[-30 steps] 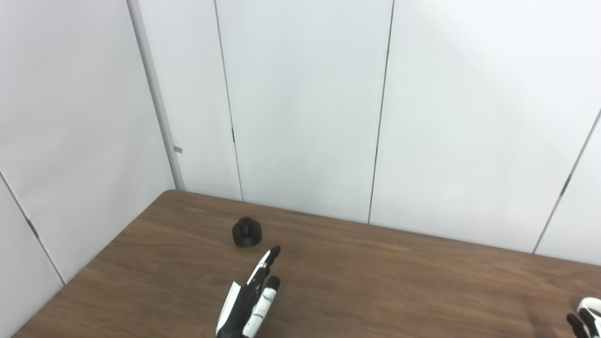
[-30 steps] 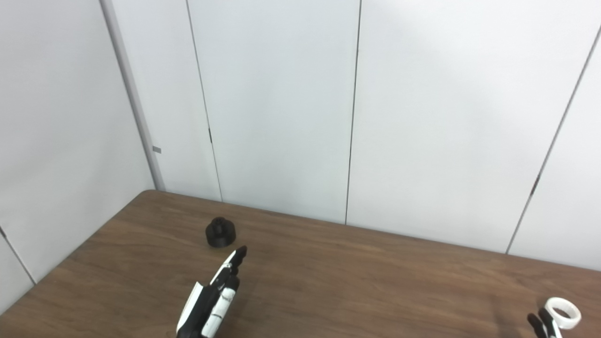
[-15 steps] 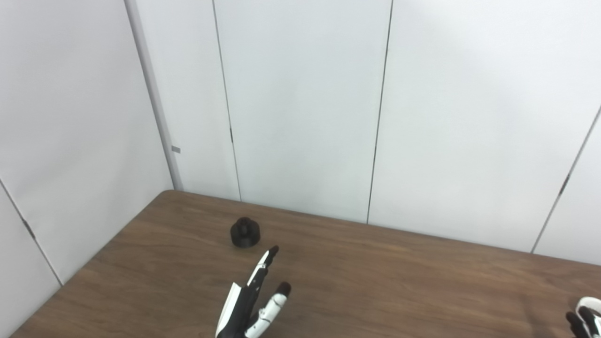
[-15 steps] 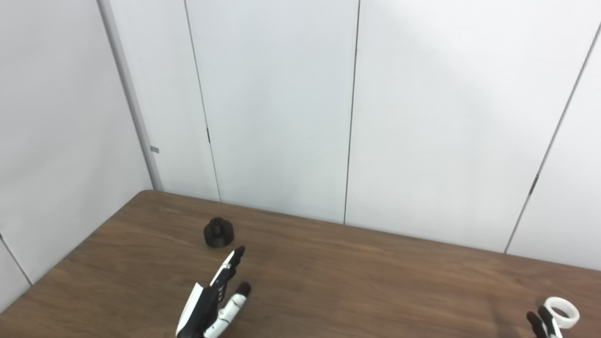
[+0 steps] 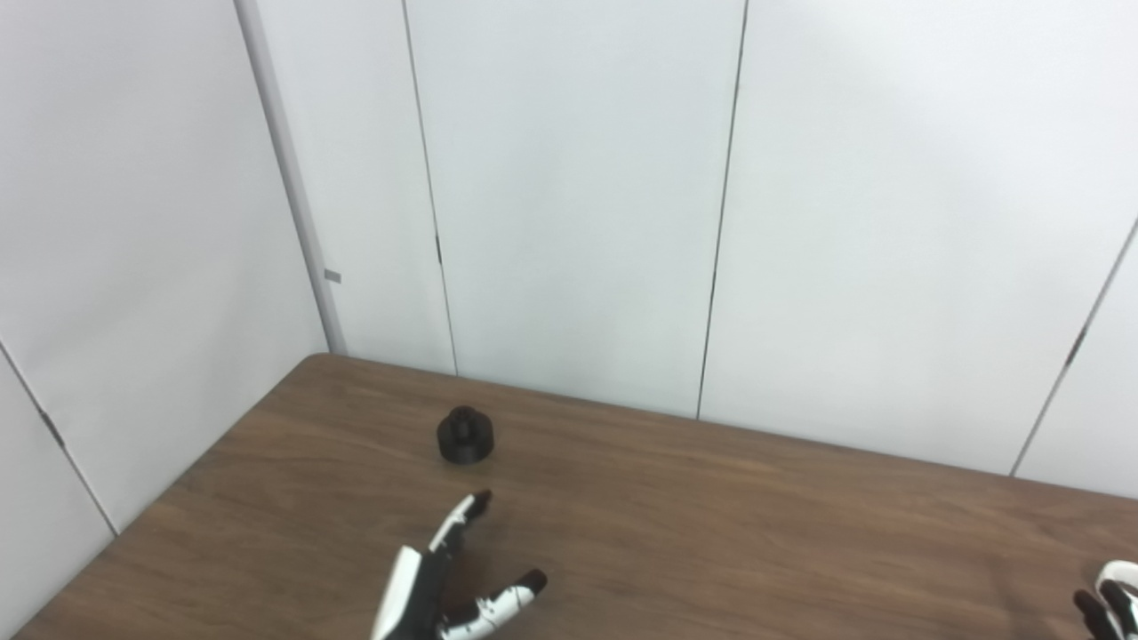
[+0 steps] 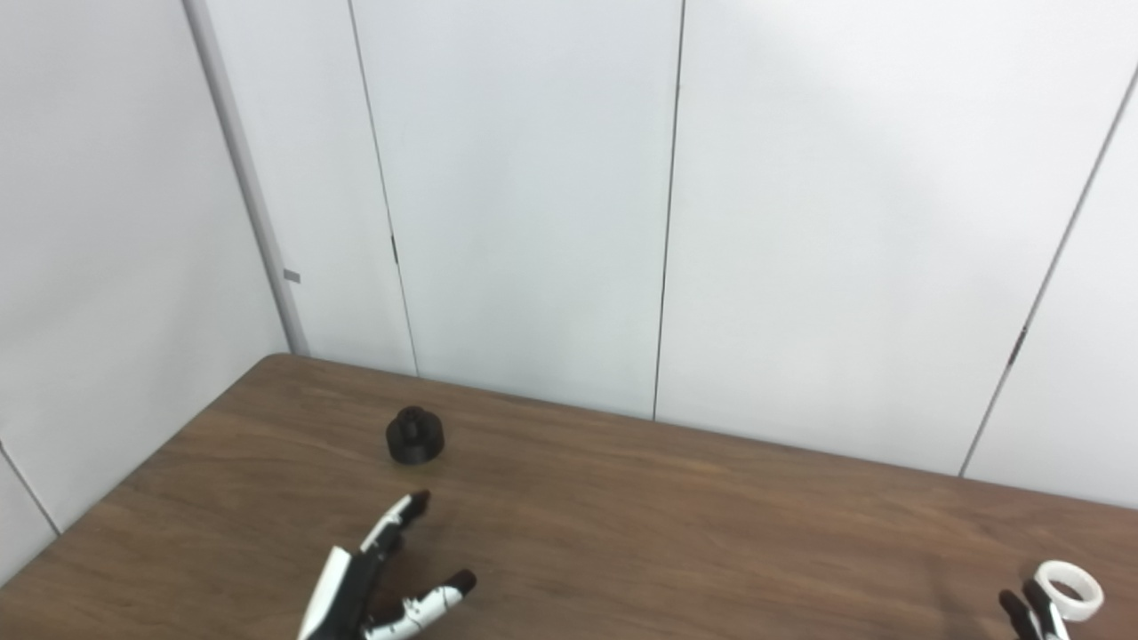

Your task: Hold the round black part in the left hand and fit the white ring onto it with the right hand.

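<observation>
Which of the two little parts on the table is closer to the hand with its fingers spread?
The round black part, just beyond the open left hand. The white ring lies far right.

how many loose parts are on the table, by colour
black: 1, the round black part
white: 1, the white ring
total: 2

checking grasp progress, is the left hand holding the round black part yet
No, the round black part sits alone on the table, apart from the open left hand.
</observation>
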Action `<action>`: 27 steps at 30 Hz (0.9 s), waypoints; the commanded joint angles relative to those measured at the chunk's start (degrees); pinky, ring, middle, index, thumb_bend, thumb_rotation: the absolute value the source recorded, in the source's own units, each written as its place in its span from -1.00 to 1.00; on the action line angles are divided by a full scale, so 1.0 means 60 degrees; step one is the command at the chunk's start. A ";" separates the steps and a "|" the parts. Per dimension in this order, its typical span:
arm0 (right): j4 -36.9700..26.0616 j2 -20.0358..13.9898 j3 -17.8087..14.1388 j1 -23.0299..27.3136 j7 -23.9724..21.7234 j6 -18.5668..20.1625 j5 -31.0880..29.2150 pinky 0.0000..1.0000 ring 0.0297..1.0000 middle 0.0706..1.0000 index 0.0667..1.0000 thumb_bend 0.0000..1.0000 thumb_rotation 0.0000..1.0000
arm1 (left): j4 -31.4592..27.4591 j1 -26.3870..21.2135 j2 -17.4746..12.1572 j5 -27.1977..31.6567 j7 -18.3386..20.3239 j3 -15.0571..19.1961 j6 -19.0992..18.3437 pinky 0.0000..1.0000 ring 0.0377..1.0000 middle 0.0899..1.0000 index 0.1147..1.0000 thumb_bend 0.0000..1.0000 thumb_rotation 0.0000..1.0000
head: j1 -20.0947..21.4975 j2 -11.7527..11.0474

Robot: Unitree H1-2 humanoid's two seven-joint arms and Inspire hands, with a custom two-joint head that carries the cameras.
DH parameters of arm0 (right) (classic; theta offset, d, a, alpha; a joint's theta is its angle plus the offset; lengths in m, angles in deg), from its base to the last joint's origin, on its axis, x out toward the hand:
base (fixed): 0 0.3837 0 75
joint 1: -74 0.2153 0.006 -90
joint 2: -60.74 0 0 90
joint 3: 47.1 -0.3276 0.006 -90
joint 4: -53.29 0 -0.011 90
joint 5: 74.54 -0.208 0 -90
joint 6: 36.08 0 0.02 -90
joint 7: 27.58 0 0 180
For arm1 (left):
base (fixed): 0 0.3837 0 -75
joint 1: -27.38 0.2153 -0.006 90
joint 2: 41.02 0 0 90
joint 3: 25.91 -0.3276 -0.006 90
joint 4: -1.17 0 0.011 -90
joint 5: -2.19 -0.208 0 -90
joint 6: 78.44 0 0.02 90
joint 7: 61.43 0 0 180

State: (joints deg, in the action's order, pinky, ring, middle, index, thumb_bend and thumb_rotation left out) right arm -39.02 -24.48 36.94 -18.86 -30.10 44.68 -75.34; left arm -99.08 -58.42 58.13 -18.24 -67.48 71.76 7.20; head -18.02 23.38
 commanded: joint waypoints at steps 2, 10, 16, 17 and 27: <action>0.0421 0.0164 0.0038 -0.0706 0.0039 0.0001 -0.0014 1.00 0.98 0.89 0.97 0.07 1.00 | -0.0364 -0.0653 -0.0512 -0.0761 -0.0185 0.0044 -0.0459 0.84 0.85 0.81 0.78 0.71 -0.35 | -0.0012 0.0020; 0.0745 0.0103 0.0060 -0.0661 0.0061 -0.0367 0.0124 1.00 0.96 0.88 0.96 0.00 1.00 | 0.0155 -0.1430 -0.1335 -0.1495 -0.0332 0.0110 -0.1214 0.80 0.87 0.81 0.72 0.79 -0.38 | 0.0036 0.0044; 0.0606 0.0149 0.0082 -0.0706 0.0070 -0.0296 0.0133 1.00 0.95 0.89 0.96 0.06 1.00 | 0.0910 -0.1981 -0.1741 -0.1856 -0.0547 0.0096 -0.1394 0.80 0.89 0.80 0.66 0.83 -0.38 | 0.0065 0.0096; 0.0553 0.0157 0.0087 -0.0722 0.0080 -0.0255 0.0155 1.00 0.94 0.89 0.96 0.06 1.00 | 0.1015 -0.2061 -0.1806 -0.1875 -0.0545 0.0087 -0.1440 0.77 0.88 0.80 0.66 0.83 -0.37 | 0.0072 0.0107; 0.0436 0.0063 0.0100 -0.0809 -0.0419 0.0005 -0.0527 1.00 1.00 0.99 1.00 -0.06 1.00 | 0.2883 -0.3003 -0.2395 -0.1894 -0.1056 -0.0139 -0.1131 0.96 0.88 0.80 0.62 0.83 -0.40 | 0.0130 0.0150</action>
State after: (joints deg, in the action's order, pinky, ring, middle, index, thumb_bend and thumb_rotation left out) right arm -39.35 -24.89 37.10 -19.34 -32.13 44.18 -77.85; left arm -82.05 -73.58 45.86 -28.51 -72.01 71.14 -1.15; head -17.23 24.26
